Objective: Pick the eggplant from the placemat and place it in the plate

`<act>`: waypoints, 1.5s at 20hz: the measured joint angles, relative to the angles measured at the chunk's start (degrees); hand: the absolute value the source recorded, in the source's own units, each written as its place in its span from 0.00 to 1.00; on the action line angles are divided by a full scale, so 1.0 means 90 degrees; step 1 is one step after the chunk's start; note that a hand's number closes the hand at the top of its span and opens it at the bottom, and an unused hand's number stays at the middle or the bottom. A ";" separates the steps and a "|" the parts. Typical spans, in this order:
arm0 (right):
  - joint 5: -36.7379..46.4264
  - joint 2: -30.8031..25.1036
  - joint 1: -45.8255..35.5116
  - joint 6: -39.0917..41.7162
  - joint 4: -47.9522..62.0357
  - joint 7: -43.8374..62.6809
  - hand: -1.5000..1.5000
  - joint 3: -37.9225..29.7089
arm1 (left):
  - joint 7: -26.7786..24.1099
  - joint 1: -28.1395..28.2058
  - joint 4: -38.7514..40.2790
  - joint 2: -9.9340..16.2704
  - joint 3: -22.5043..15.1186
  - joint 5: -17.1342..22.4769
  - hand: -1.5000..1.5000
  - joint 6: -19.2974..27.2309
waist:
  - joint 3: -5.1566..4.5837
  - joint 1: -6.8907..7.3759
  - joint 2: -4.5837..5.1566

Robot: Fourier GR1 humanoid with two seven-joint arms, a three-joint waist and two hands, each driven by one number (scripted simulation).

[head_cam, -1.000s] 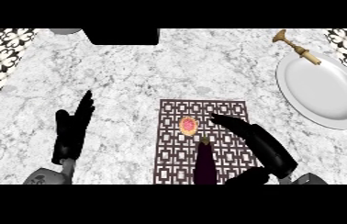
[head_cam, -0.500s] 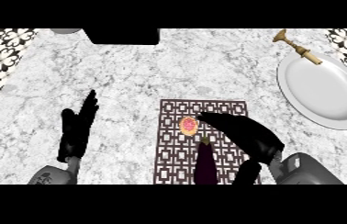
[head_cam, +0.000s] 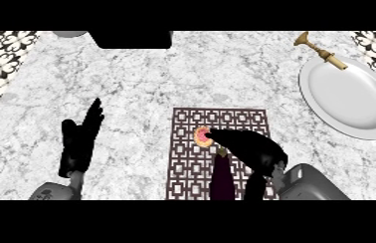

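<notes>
The right hand [head_cam: 249, 145] sits over the placemat [head_cam: 187, 162] with its fingers bent a little, holding nothing. The dark eggplant [head_cam: 222, 180] lies just below its fingers. A small pink donut [head_cam: 202, 136] is at its fingertips. The white plate [head_cam: 343, 100] is far up to its right. The left hand [head_cam: 79, 142] rests open, fingers up.

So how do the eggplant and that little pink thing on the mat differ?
The eggplant is long, slim and dark purple; the pink item is small, roundish and pink with a yellowish edge. The eggplant lies lengthwise at the mat's near end; the pink item sits farther up and to the left, with the right hand reaching over beside it. Both rest on the patterned placemat.
</notes>
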 measured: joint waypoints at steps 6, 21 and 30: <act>0.0590 0.0309 0.0206 0.0348 0.0444 -0.0491 0.00 -0.0219 | 0.0182 0.0121 -0.0200 -0.0102 0.0224 -0.0220 0.50 -0.0239 | 0.0001 -0.0006 -0.0002; 0.1783 0.1211 0.0552 0.0717 0.0836 -0.0868 0.00 -0.0623 | 0.0218 0.0241 -0.0193 -0.0603 0.0639 -0.0849 0.50 -0.0566 | -0.0005 -0.0022 -0.0030; 0.2645 0.1271 0.0448 0.0319 0.1232 -0.1975 1.00 -0.0750 | 0.0279 0.0302 -0.0314 -0.0807 0.0796 -0.1115 0.50 -0.0718 | -0.0016 -0.0018 -0.0074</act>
